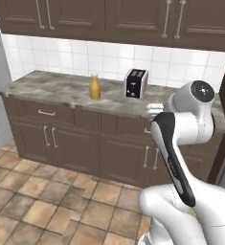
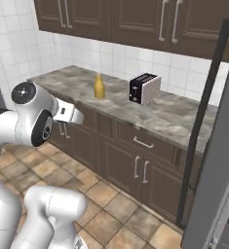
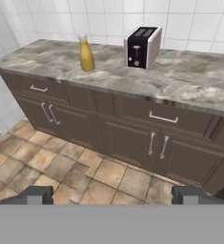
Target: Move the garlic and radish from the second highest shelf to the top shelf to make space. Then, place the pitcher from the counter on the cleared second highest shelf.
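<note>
Upright, the pitcher point(image 3: 86, 55) on the counter point(image 3: 189, 86), rim upward; gripper point(image 3: 113, 194) fingers spread, empty.

Pitcher point(image 1: 95, 88): orange-yellow, narrow-necked, upright on the grey-brown marbled counter point(image 1: 51, 88), standing apart from other items; rim colour apparently whitish.
</note>
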You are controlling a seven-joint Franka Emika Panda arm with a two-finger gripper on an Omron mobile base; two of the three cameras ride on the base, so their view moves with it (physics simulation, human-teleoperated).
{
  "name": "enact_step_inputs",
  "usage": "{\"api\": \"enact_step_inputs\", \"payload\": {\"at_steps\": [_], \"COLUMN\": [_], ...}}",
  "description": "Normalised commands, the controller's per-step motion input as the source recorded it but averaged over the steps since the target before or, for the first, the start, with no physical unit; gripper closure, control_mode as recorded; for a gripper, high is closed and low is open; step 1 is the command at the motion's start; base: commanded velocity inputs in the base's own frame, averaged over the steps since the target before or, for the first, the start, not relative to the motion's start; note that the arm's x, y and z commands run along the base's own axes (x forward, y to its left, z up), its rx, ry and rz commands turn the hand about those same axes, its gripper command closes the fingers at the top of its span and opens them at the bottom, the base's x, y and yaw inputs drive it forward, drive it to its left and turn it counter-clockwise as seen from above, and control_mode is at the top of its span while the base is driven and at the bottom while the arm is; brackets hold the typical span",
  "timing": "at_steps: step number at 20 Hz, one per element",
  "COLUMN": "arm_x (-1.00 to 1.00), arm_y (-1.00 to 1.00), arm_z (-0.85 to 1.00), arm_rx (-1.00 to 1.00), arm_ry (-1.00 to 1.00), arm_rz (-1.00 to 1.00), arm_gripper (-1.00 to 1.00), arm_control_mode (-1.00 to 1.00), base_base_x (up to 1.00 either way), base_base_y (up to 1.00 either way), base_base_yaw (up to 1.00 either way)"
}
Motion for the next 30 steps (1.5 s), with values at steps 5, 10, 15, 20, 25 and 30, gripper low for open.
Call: {"api": "enact_step_inputs", "payload": {"at_steps": [5, 10, 15, 20, 25, 30], "arm_x": [0.00, 0.00, 0.00, 0.00, 0.00, 0.00], "arm_y": [0.00, 0.00, 0.00, 0.00, 0.00, 0.00], "arm_z": [0.00, 0.00, 0.00, 0.00, 0.00, 0.00], "arm_rx": [0.00, 0.00, 0.00, 0.00, 0.00, 0.00], "arm_ry": [0.00, 0.00, 0.00, 0.00, 0.00, 0.00], "arm_rz": [0.00, 0.00, 0.00, 0.00, 0.00, 0.00], "arm_gripper": [-1.00, -1.00, -1.00, -1.00, -1.00, -1.00], "arm_control_mode": [1.00, 1.00, 1.00, 1.00, 1.00, 1.00], "base_base_x": [0.85, 0.88, 0.87, 0.75, 0.45, 0.38], "base_base_y": [0.42, 0.38, 0.20, 0.21, 0.32, 0.45], "base_base_yaw": [-0.14, -0.13, -0.14, -0.14, -0.17, -0.20]}}
